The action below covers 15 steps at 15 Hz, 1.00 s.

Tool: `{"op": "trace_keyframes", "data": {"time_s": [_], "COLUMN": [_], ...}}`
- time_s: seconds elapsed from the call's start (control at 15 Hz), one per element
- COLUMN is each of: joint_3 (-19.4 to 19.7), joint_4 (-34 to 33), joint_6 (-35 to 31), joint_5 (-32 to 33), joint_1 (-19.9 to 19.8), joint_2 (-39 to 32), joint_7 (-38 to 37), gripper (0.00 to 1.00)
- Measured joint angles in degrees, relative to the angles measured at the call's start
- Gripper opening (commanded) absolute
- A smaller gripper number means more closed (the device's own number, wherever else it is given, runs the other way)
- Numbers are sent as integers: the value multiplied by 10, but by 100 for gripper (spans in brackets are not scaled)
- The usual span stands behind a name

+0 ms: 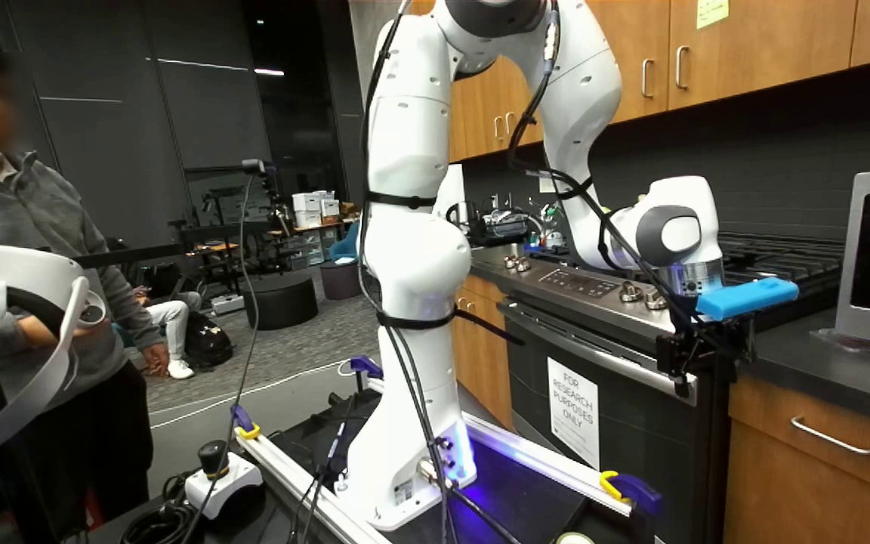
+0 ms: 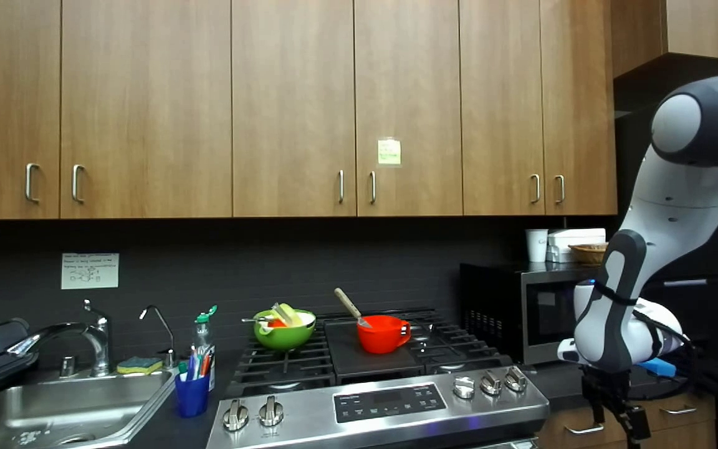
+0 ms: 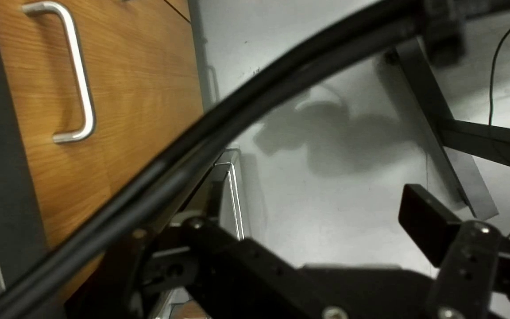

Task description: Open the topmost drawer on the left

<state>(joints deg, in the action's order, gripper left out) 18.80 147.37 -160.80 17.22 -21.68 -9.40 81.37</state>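
Topmost drawer (image 1: pixel 820 446) is seen closed, just R of the oven (image 1: pixel 639 423) & directly under the countertop (image 1: pixel 797 363); it is wood-fronted & fitted w/ a slim silver handle (image 3: pixel 79 73), set horiz. In an ext. view a 2nd drawer (image 2: pixel 680 420) is placed further R of the oven. In an ext. view the gripper (image 3: pixel 319 208) is held in front of the oven's R edge, apart from the silver handle; in the wrist view its fingers (image 3: pixel 427 221) are spread wide apart, w/ grey floor (image 3: pixel 326 230) visible btwn them. Blue block (image 1: pixel 748 298) is fixed just above the gripper. R of the oven, on the countertop, a microwave (image 2: pixel 555 312) is set. Atop the oven, a green bowl (image 2: pixel 284 338) & a red pot (image 2: pixel 379 340) are placed, bowl L of pot. L of the oven, a blue cup (image 2: pixel 192 399) w/ pens (image 2: pixel 197 365) is placed, then, further L, a sink (image 2: pixel 103 405).
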Motion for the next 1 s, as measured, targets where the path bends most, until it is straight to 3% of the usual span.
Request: {"op": "trace_keyframes", "data": {"time_s": [1.0], "joint_3": [1], "joint_4": [-89], "joint_6": [3], "joint_5": [26], "joint_1": [-2], "joint_2": [-145], "joint_7": [-10], "gripper": [100]}}
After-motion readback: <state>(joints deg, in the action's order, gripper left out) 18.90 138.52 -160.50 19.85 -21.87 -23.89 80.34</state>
